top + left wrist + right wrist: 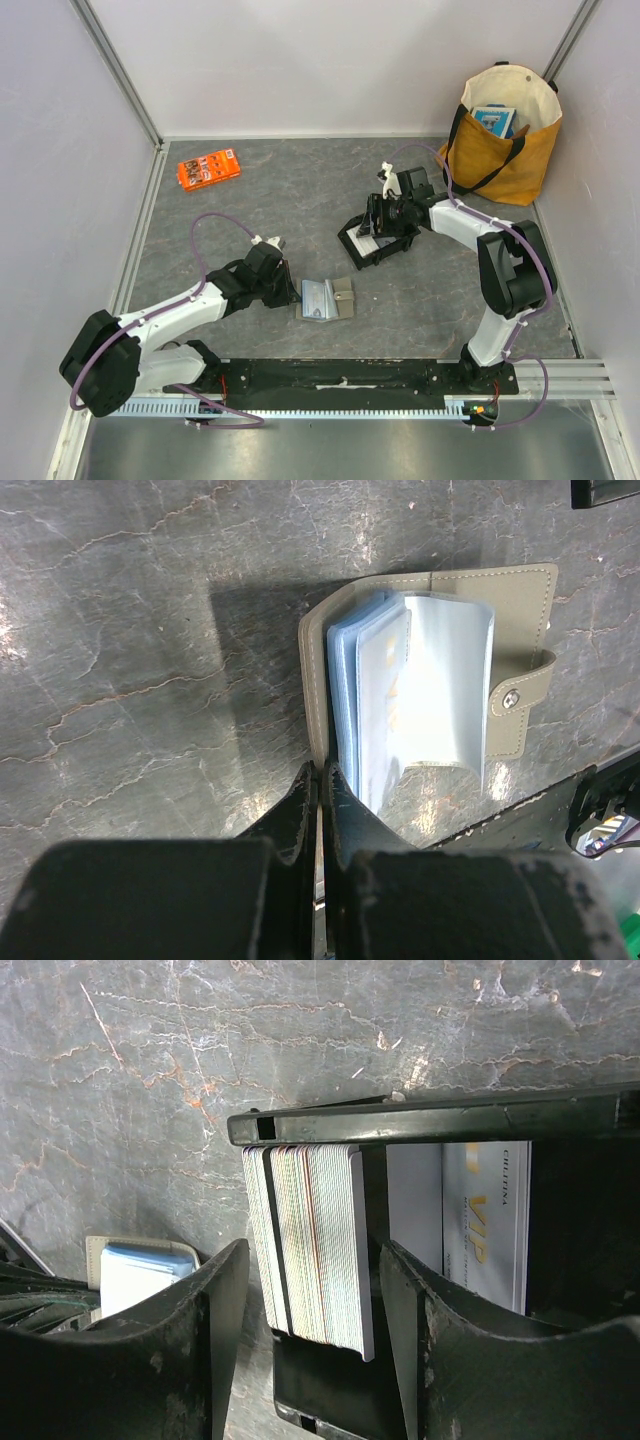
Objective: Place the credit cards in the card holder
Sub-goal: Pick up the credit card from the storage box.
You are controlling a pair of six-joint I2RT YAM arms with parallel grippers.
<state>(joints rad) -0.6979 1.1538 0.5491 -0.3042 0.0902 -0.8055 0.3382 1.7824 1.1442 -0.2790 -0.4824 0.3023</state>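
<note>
The taupe card holder (328, 299) lies open on the table, its pale blue clear sleeves (420, 690) fanned up. My left gripper (296, 292) is shut on the holder's left cover edge (315, 700); its fingers (350, 810) press together on it. A thick stack of credit cards (300, 1210) stands on edge in a black tray (430, 1120). My right gripper (312, 1250) is open around that stack, one finger on each side with a gap to the cards. A flat white card printed "VIP" (485, 1225) lies in the tray beside it. My right gripper (378, 222) hangs over the tray (350, 243).
An orange packet (208, 168) lies at the back left. A yellow tote bag (500, 125) with a blue item inside stands at the back right corner. Grey walls close in the table on three sides. The card holder also shows low left in the right wrist view (135, 1270).
</note>
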